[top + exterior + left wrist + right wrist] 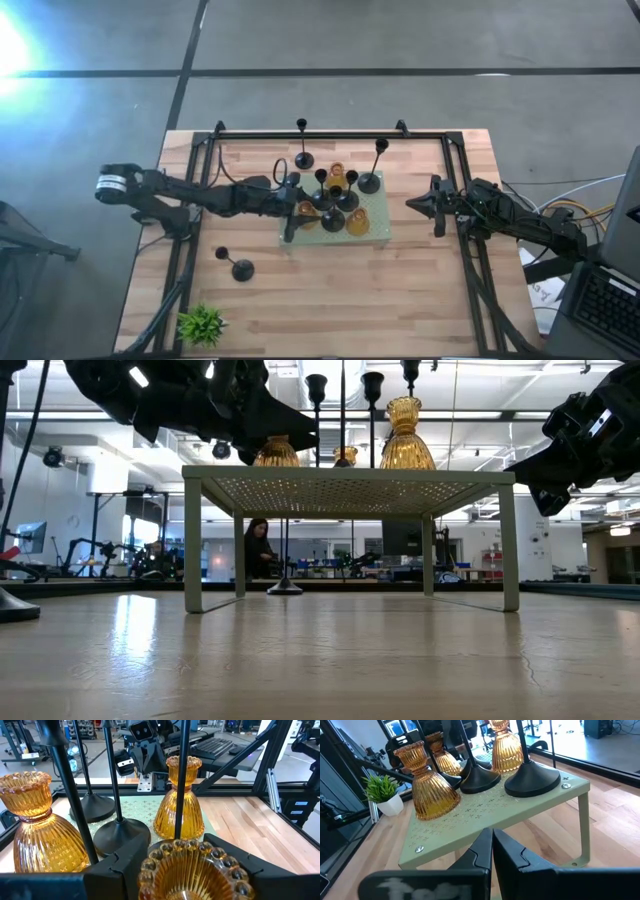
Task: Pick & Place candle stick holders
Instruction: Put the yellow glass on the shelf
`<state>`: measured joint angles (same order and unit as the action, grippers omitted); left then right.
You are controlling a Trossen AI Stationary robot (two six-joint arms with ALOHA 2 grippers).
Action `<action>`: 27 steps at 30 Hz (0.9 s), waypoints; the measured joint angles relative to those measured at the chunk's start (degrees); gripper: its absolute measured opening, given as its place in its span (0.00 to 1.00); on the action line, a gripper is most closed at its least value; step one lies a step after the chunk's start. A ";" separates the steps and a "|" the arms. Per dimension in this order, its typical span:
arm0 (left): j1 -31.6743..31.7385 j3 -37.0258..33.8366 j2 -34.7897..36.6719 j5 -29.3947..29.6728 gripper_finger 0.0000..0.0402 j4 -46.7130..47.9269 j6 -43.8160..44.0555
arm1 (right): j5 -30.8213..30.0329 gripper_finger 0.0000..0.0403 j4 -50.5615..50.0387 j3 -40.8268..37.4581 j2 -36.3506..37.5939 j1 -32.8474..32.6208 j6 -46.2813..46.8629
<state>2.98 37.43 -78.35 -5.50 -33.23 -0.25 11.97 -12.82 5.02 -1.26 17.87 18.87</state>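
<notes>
Left fingers (235,865) clasping ribbed amber glass holder (192,872), bead-rimmed cup

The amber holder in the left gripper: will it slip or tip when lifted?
The amber holder looks like smooth ribbed glass, so probably slippery and fragile. The left gripper's fingers straddle its beaded rim, which may catch. The black stems crowd close; a swing could topple them.
</notes>
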 joint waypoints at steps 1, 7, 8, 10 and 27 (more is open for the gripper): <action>0.00 0.00 0.02 0.00 0.49 0.10 0.00 | -0.02 0.02 0.02 0.00 0.00 0.00 0.00; -0.02 0.29 0.16 0.00 0.49 1.65 0.12 | -0.02 0.02 0.00 0.00 -0.02 0.00 0.00; -0.02 0.40 0.23 0.00 0.49 1.91 0.11 | -0.02 0.02 0.00 0.00 -0.02 0.00 0.00; -0.02 0.60 0.29 0.00 0.49 2.39 0.09 | -0.02 0.02 0.00 0.00 -0.02 0.02 0.00; -0.02 1.92 0.46 0.20 0.67 5.21 -1.68 | -0.02 0.02 0.00 0.00 -0.02 0.00 0.00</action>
<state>2.96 39.35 -77.89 -5.30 -28.02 -1.93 11.95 -12.82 5.02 -1.28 17.87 18.87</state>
